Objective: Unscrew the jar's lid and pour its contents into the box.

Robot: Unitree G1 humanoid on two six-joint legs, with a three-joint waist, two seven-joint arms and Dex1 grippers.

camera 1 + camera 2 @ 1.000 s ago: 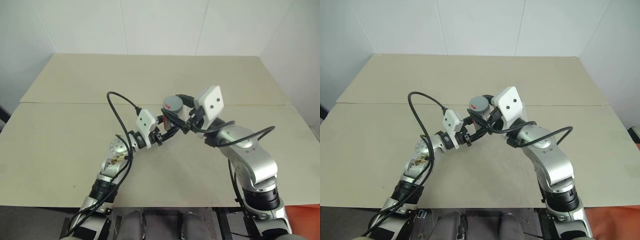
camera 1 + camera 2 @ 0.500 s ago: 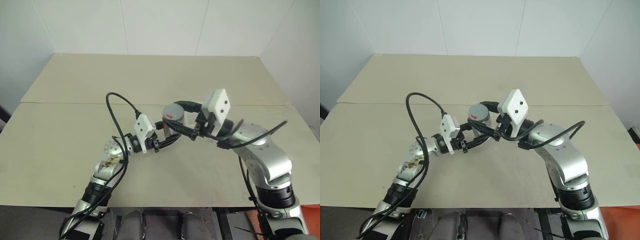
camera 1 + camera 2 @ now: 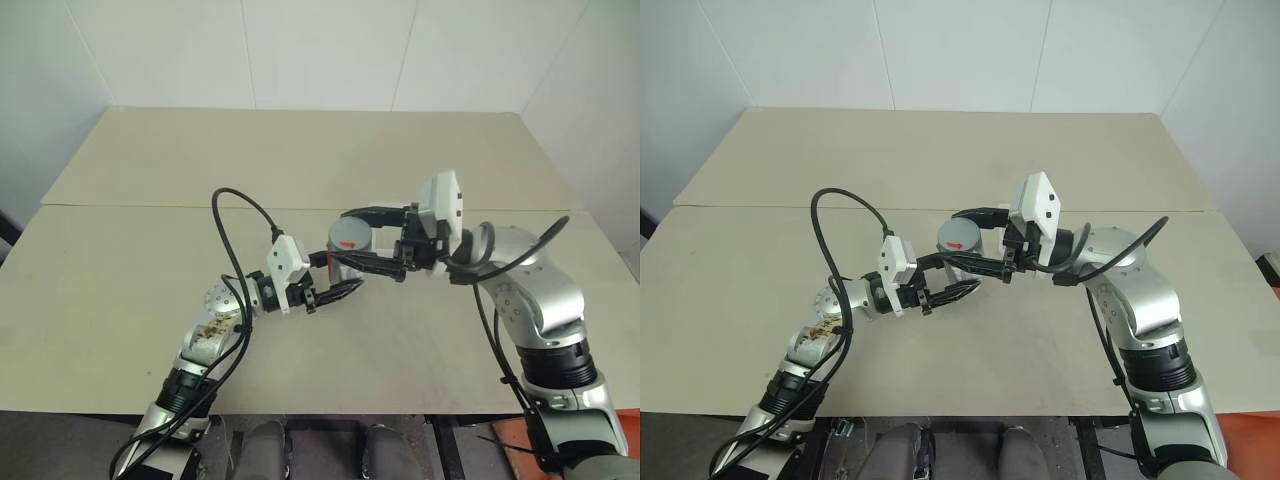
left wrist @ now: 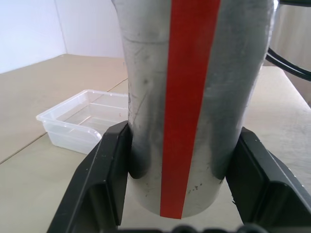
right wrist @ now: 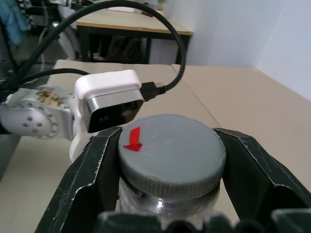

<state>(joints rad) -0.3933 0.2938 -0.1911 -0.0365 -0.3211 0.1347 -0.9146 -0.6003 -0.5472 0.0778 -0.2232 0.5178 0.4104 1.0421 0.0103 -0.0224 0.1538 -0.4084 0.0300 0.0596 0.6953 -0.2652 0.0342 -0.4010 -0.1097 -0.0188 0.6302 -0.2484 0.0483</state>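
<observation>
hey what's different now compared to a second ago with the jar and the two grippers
The right gripper has swung around the lid, its white camera block turning from facing up to edge-on, and its arm has swung out to the right. The left gripper stays clamped on the jar, held above the table. The lid is still on.

Beige table [image 3: 140, 290] (two boards meeting at a seam), white walls [image 3: 320, 50] behind
</observation>
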